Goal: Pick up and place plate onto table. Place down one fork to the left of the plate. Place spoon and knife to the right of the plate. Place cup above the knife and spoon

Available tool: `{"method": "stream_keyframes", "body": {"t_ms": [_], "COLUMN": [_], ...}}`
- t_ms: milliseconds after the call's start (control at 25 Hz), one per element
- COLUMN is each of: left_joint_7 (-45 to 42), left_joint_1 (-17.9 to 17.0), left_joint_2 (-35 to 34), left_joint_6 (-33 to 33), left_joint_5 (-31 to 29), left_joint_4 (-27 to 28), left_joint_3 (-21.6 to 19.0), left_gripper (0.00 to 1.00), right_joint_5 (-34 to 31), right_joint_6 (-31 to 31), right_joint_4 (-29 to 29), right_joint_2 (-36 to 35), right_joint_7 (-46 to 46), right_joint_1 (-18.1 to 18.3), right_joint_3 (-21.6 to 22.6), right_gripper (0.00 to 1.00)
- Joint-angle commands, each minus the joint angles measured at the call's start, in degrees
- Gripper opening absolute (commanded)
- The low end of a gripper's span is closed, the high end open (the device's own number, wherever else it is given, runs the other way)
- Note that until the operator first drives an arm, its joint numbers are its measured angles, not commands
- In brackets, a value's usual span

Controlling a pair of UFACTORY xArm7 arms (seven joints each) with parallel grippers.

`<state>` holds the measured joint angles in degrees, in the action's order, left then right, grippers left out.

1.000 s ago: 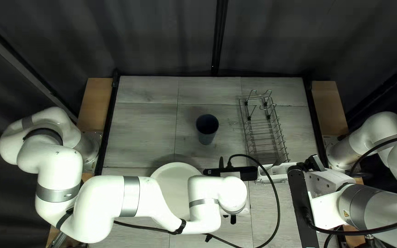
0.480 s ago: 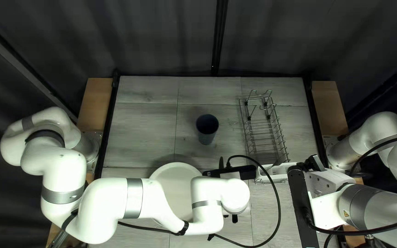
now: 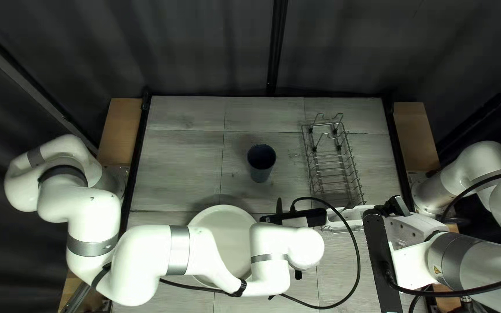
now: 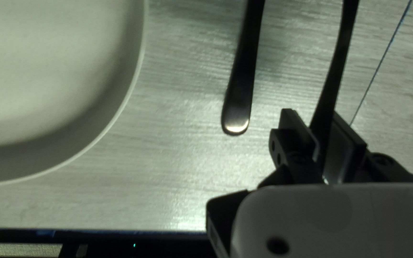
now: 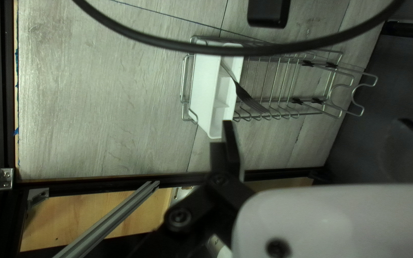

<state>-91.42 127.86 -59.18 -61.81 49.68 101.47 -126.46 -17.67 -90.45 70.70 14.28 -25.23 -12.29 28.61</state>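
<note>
Pale wood-look tiles (image 3: 178, 162) cover the table, with a dark curtain (image 3: 204, 52) behind its far edge. The plate (image 3: 218, 232) lies flat toward the near side, partly covered in the top left view by the left arm (image 3: 140, 255), which reaches across in front of it. The cup (image 3: 261, 165) stands upright beyond the plate, mouth up.

Toward the table's right side is the wire rack (image 3: 331, 168), with the white caddy (image 3: 352, 215) at its near end. In the right wrist view a fork (image 5: 250, 99) sticks out of the caddy, its tines over the rack. A black cable (image 3: 359, 268) loops in the air between the two arms and crosses in front of the caddy in that same view.

The left gripper (image 3: 298, 275) is mostly hidden under its arm from above; its wrist view shows it clamped on an upper stretch of dark handle (image 4: 342, 48). Another handle (image 4: 240, 91) lies between it and the plate, touching neither. The far end of the one on the table shows from above, like a knife's blade; that of the held one is out of view.

The right gripper (image 3: 398, 206) hangs near the caddy, fingers wide apart with nothing between them.
</note>
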Motion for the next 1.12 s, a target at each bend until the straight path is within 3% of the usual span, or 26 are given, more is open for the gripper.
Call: {"method": "stream_keyframes", "body": {"t_ms": [40,680,720,760,800,840,1120], "left_joint_7": [0.4,1.9,2.0,2.2,2.3,2.3,2.4], "left_joint_1": [-0.2,2.5,2.6,2.8,2.9,2.9,0.4], "left_joint_2": [0.2,-1.6,-1.7,-1.9,-1.9,-1.9,0.8], "left_joint_6": [0.2,-0.1,-0.1,-0.1,-0.1,0.0,-0.4], "left_joint_5": [-0.1,0.4,0.5,0.6,0.6,0.6,-0.9], "left_joint_4": [-0.3,2.5,2.6,2.8,2.9,2.9,0.3], "left_joint_3": [0.1,-1.3,-1.4,-1.5,-1.6,-1.6,0.3], "left_gripper": [0.00,0.01,0.06,0.18,0.67,1.00,1.00], "right_joint_5": [0.0,0.0,0.0,0.0,0.0,0.0,0.0], "right_joint_6": [0.0,0.0,0.0,0.0,0.0,0.0,0.0], "right_joint_4": [0.0,0.0,0.0,0.0,0.0,0.0,0.0], "right_joint_2": [0.0,0.0,0.0,0.0,0.0,0.0,0.0], "right_joint_7": [0.0,0.0,0.0,0.0,0.0,0.0,0.0], "right_joint_1": [0.0,0.0,0.0,0.0,0.0,0.0,0.0], "right_joint_3": [0.0,0.0,0.0,0.0,0.0,0.0,0.0], "right_gripper": [1.00,1.00,1.00,1.00,1.00,1.00,1.00]}}
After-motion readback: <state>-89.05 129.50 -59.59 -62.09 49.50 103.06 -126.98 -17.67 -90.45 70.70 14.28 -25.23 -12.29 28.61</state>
